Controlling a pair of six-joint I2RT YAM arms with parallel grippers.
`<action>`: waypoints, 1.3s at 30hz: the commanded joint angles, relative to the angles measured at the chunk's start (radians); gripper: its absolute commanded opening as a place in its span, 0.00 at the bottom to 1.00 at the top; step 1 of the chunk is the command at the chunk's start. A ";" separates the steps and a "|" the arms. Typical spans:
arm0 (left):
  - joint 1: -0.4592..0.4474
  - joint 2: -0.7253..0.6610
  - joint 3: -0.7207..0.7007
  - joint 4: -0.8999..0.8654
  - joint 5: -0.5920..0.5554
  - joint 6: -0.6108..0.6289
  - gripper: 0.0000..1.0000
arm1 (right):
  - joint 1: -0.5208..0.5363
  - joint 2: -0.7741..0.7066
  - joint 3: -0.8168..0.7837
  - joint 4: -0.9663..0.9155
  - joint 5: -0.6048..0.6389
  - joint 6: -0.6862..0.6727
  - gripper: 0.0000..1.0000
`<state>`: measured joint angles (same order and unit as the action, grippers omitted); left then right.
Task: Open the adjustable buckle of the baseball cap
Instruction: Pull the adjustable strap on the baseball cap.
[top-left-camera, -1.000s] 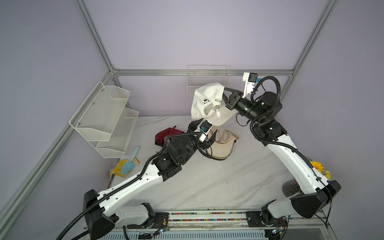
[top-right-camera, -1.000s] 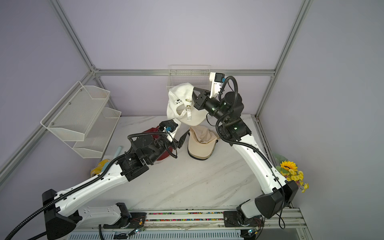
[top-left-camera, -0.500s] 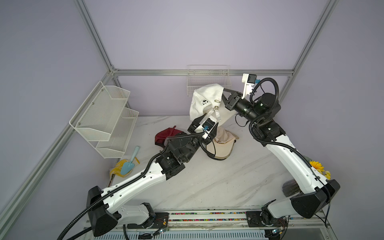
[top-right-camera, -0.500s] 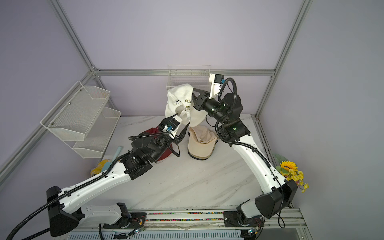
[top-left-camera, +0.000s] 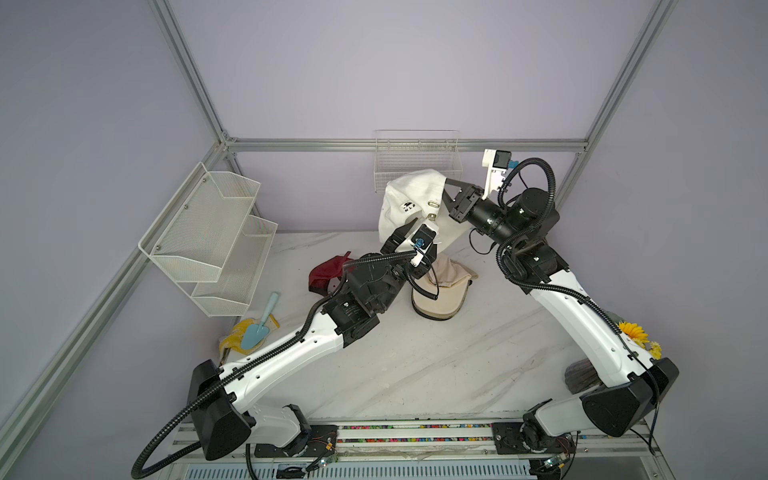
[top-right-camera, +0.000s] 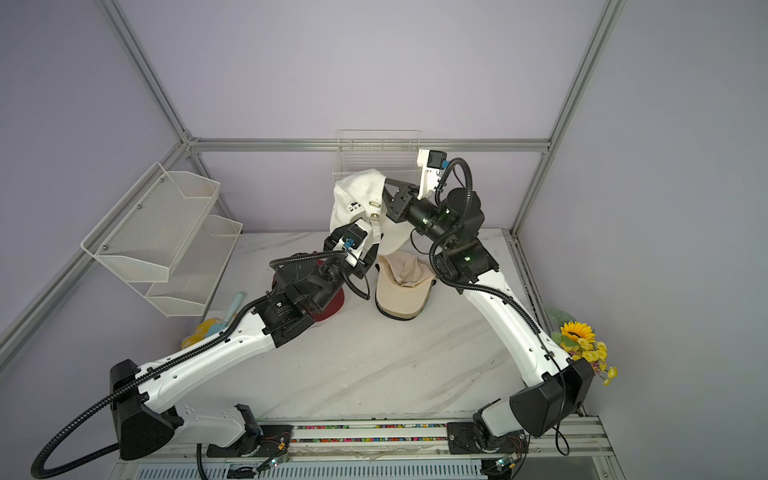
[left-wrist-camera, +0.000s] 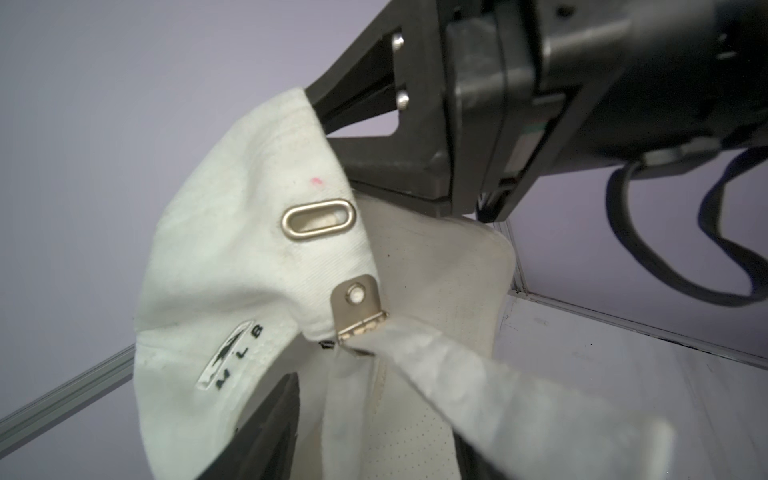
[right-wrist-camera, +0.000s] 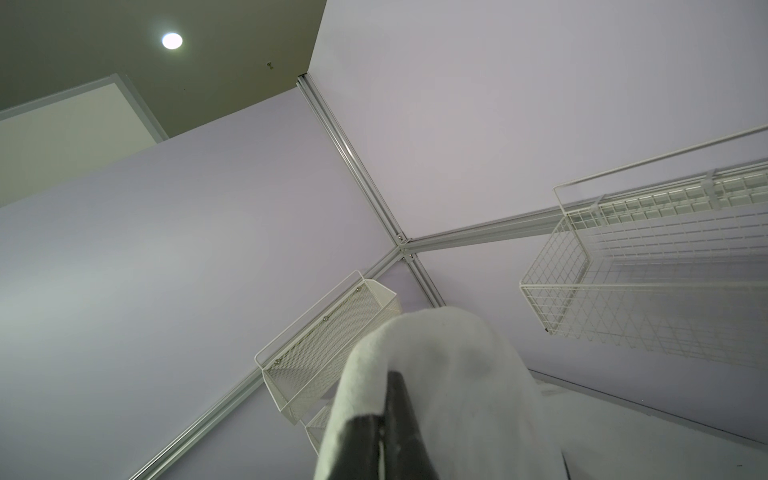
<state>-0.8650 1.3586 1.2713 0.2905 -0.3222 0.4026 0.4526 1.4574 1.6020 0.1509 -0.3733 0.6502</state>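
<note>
Marble tabletop (top-left-camera: 415, 374) lies well below. Nearest me, my left gripper (top-left-camera: 417, 228), jaws partly apart, sits just under the raised white cap (top-left-camera: 409, 195). Its buckle (left-wrist-camera: 359, 309) is dead ahead, with the strap (left-wrist-camera: 478, 374) running lengthwise back toward that claw. Beyond, my right gripper (top-left-camera: 445, 192) is clamped on the cap's edge.

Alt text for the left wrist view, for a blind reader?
Close-up of a white baseball cap against a purple wall, the right claw shut on its edge. A pale strap runs from its metal buckle, blurred, toward the camera; an oval metal eyelet sits nearby.
</note>
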 joint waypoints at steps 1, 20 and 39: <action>0.019 -0.002 0.051 0.035 0.020 -0.014 0.56 | 0.005 -0.023 -0.002 0.056 -0.006 0.017 0.00; 0.039 0.022 0.075 -0.012 0.090 -0.060 0.38 | 0.011 -0.026 -0.005 0.073 -0.001 0.020 0.00; 0.053 0.031 0.100 -0.023 0.106 -0.058 0.00 | 0.015 -0.051 -0.024 0.082 0.001 0.022 0.00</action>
<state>-0.8188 1.3964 1.3159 0.2443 -0.2291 0.3508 0.4614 1.4456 1.5780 0.1730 -0.3752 0.6502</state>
